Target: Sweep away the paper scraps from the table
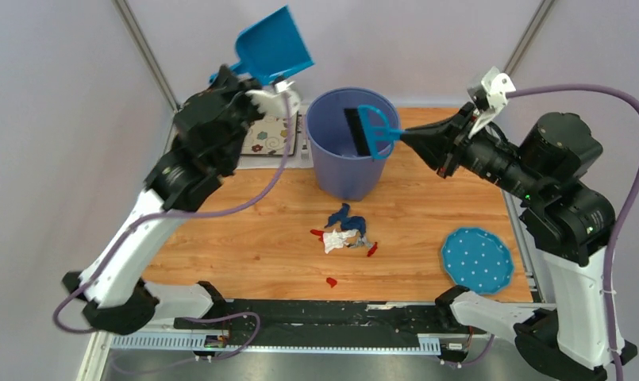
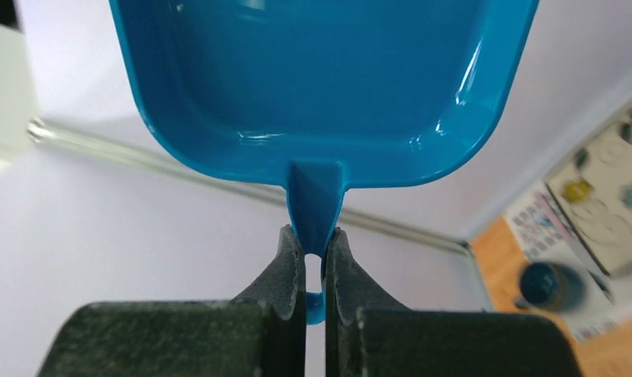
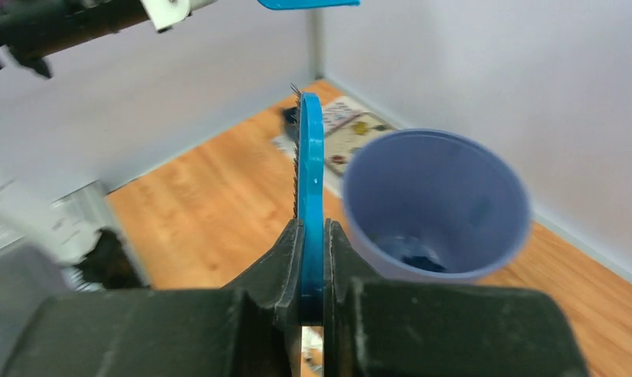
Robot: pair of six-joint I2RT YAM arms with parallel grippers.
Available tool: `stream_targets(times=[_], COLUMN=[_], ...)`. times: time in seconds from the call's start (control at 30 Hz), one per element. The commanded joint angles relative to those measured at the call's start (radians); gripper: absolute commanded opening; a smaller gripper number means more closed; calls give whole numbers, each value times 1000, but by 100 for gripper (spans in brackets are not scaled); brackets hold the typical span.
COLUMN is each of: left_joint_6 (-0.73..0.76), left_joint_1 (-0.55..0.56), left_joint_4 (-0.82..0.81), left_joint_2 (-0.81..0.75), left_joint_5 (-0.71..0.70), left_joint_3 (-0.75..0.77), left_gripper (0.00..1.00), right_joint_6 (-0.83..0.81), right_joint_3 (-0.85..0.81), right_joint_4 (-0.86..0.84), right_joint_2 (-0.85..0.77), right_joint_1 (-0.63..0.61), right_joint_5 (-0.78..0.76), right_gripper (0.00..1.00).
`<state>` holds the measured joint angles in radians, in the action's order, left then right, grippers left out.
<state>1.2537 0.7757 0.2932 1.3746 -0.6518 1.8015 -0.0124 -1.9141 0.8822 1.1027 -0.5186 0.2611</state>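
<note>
Several paper scraps [image 1: 345, 231], dark blue, white, red and grey, lie in a cluster on the wooden table [image 1: 244, 246], with one red bit [image 1: 331, 281] apart nearer the front. My left gripper [image 1: 232, 77] is shut on the handle of a blue dustpan [image 1: 272, 45] and holds it high at the back left; the pan fills the left wrist view [image 2: 320, 78]. My right gripper [image 1: 407, 136] is shut on a blue brush [image 1: 369, 130] held over the rim of the purple bucket [image 1: 349, 171]. The brush [image 3: 309, 181] shows edge-on in the right wrist view, beside the bucket [image 3: 438, 204], which holds a dark scrap [image 3: 417, 261].
A blue polka-dot plate [image 1: 476, 259] lies at the front right. A patterned white placemat [image 1: 268, 139] and a white object lie at the back left by the wall. Metal frame posts stand at both back corners.
</note>
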Motion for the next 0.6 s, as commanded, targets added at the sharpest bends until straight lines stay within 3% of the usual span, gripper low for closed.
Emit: stream_targets(times=[0.0, 0.1, 0.27, 0.4, 0.57], left_joint_6=[-458, -582, -672, -697, -662], left_joint_1=[-94, -273, -348, -372, -371], left_joint_4=[498, 697, 863, 893, 830], left_joint_2=[-213, -321, -462, -450, -379], left_joint_5=[91, 292, 479, 647, 690], left_joint_3=[-163, -287, -635, -861, -1017], left_gripper=[0, 0, 0, 0, 0], right_joint_6=[75, 60, 139, 233, 305], right_joint_3=[72, 164, 346, 522, 592], right_joint_4=[10, 107, 175, 120, 57], right_joint_2=[-21, -18, -21, -4, 72], right_joint_1=[-21, -90, -240, -300, -343], right_joint_5=[346, 317, 71, -150, -393], right_gripper=[0, 0, 0, 0, 0])
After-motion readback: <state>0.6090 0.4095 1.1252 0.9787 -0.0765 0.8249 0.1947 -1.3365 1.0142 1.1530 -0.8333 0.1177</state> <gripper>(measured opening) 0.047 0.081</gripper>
